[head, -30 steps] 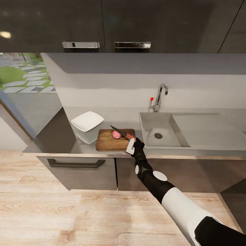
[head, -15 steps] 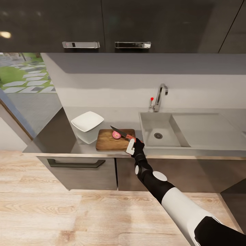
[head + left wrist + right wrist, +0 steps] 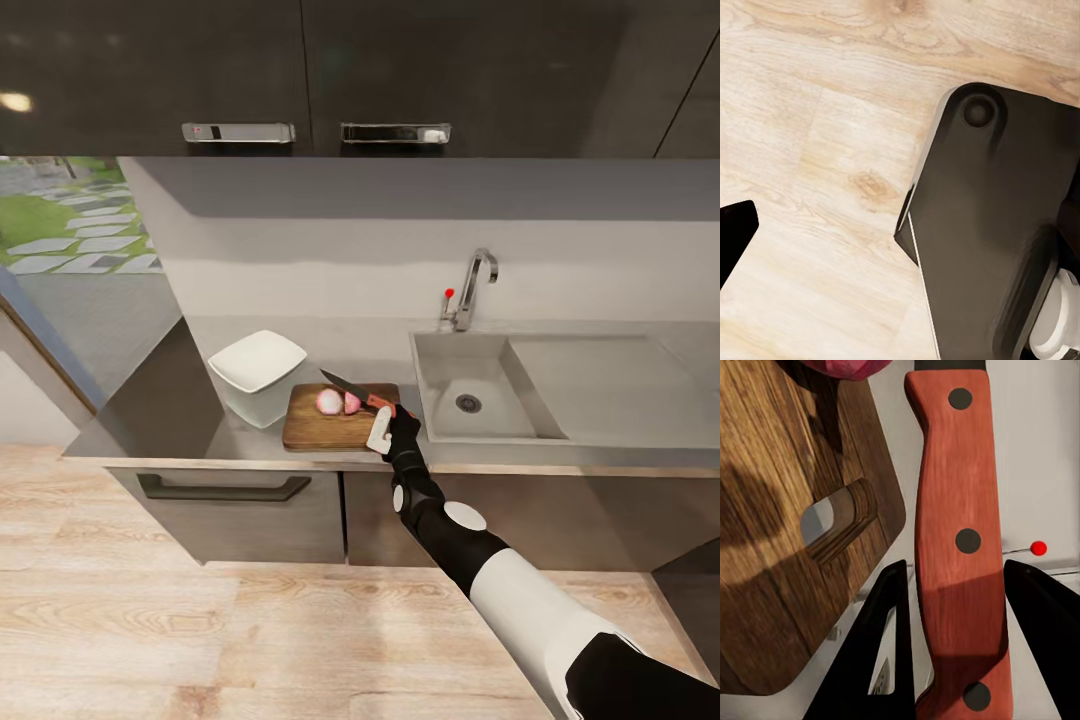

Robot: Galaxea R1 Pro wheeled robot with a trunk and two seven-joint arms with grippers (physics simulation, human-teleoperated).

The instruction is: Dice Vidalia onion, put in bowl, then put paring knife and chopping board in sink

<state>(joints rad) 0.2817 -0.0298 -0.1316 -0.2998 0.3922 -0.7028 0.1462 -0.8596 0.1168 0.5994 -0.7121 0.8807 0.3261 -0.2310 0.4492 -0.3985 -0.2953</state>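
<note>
Right gripper (image 3: 383,428) holds the paring knife (image 3: 352,389) by its red handle, with a dark finger (image 3: 881,652) on either side of the grip in the right wrist view. Its dark blade slants away to the far left, over the chopping board (image 3: 338,417). On that board, the Vidalia onion (image 3: 338,402) now lies in 2 pale pink pieces side by side, just left of the blade. A white bowl (image 3: 257,361) sits just beyond the board's far left corner, and the grey sink (image 3: 478,399) is just to the right. To dice well, the next cuts should probably come straight down through each piece, with the grip kept firm so the handle does not twist. The left wrist view shows wooden floor and part of the robot's dark body; whether the left gripper is spread or pressed together cannot be told.
</note>
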